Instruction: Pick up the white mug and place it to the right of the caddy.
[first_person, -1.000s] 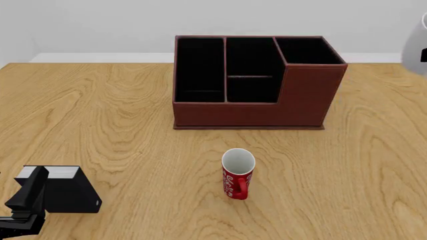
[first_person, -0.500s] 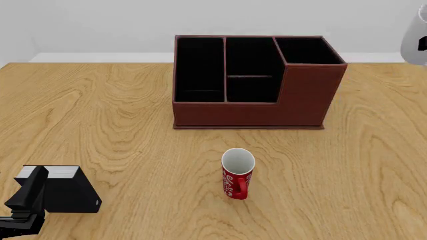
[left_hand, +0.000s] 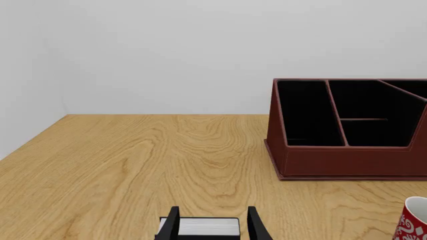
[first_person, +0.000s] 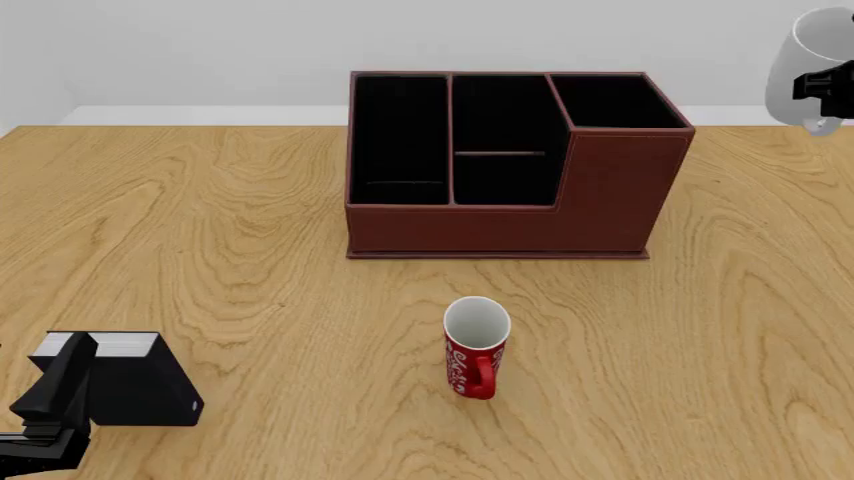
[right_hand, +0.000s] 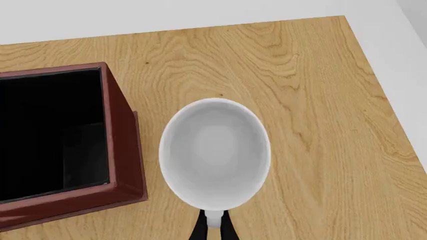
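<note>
Step in hand: carrying the white mug (first_person: 805, 68), aloft at the upper right corner of the front view, past the right end of the caddy (first_person: 514, 165).
Right gripper (right_hand: 213, 226): dark fingers pinched on the mug's handle at the lower middle of the right wrist view, clamped tight by the look of it; in the front view only a black patch against the mug's side.
White mug: mouth up, seen straight down the bowl in the right wrist view, hanging above bare wood with the caddy's tall corner compartment at the left of that frame; how high above the table (first_person: 267, 230), hard to say.
Caddy: centre top of the front view, dark red-brown, black-lined compartments, taller section at its right end.
Left gripper (left_hand: 213, 226): parked at the lower left of the front view, fingers apart and straddling the small black box (first_person: 134, 378) with the white top; touching or not, cannot tell.
Red mug (first_person: 474, 349): upright in the middle foreground, well clear of the action.
Next move, by judgement: left towards the caddy while lowering, then down onto the wood right of it, keeping the wall clear, mug level, base flat on the table before letting the handle go.
Watch for: a tilt on release, the grip being on the handle alone.
</note>
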